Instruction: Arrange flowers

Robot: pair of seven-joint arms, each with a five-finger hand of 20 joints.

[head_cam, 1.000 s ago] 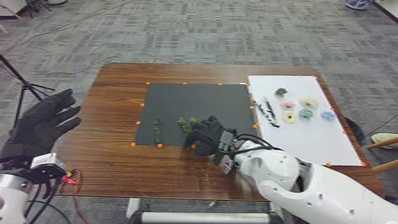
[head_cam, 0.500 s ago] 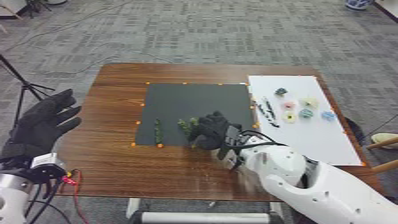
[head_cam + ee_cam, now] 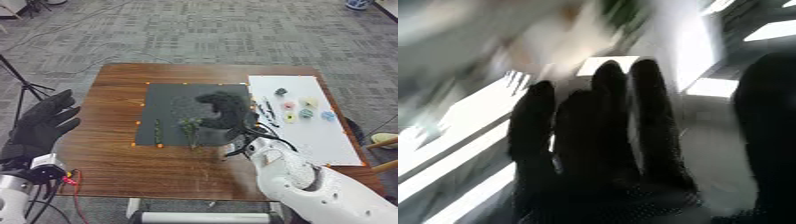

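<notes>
Over the right part of the black mat (image 3: 173, 95), my right hand (image 3: 226, 107) is open with nothing in it. In the right wrist view the same hand (image 3: 607, 130) has straight fingers, its thumb apart from them. Two green stems lie on the mat: a thin one (image 3: 158, 131) on the left and a leafier one (image 3: 190, 131) beside the right hand. On the white sheet (image 3: 320, 145) lie a pink flower (image 3: 289, 105), a yellow one (image 3: 290, 117), a cream one (image 3: 308, 102), blue ones (image 3: 328, 115) and a dark one (image 3: 281, 92). My left hand (image 3: 44, 122) is open, left of the table.
Black-and-white strips (image 3: 269, 114) lie along the white sheet's left side. Orange markers edge the mat and sheet. The brown wooden table (image 3: 115, 170) surrounds them. A black tripod (image 3: 31, 89) stands at the left, a wooden chair (image 3: 386, 155) at the right.
My right hand has moved up and away from the leafier stem, toward the mat's far right. The stem stays on the mat. The left hand has not moved.
</notes>
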